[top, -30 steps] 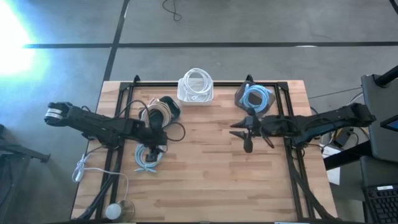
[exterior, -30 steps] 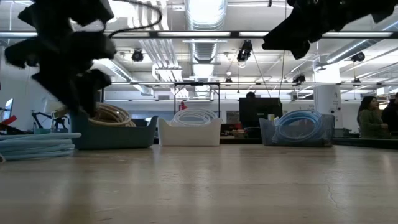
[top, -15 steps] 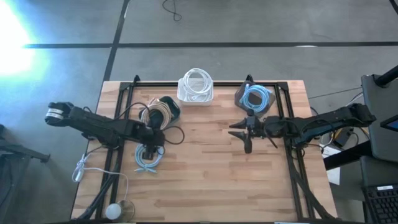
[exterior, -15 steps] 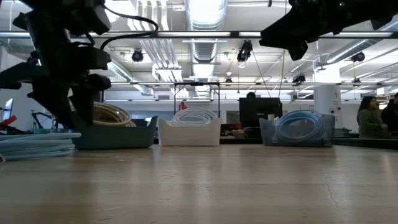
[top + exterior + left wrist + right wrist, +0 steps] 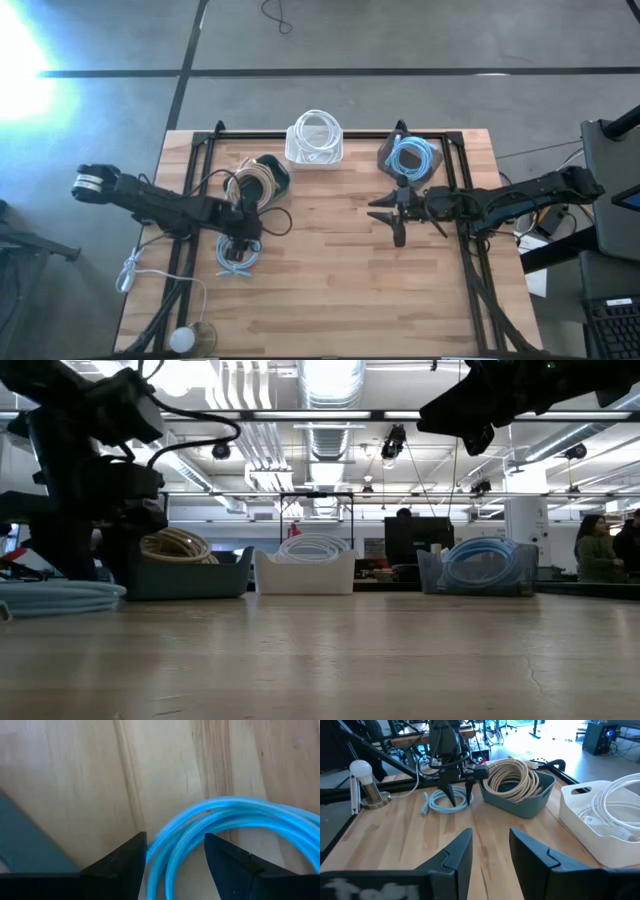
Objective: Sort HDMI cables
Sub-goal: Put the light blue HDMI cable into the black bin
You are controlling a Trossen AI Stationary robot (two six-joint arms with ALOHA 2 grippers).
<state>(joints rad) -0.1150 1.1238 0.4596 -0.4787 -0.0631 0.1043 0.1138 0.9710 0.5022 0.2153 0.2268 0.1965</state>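
I am bringing my left gripper [image 5: 237, 243] down over the light blue cable [image 5: 236, 257] lying flat on the surface [image 5: 330, 290], just beside the teal bin [image 5: 277, 173]; jaws spread, straddling the coil's rim, gripping nothing. Next I judge: close and lift. The coil has no long axis; plug ends trail toward the near edge. My right gripper [image 5: 393, 215] is waiting mid-surface, jaws apart, empty.

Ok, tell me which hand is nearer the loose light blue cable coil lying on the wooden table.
Left. The left hand stands over the light blue cable coil, fingers straddling it; the right hand hovers apart, mid-table.
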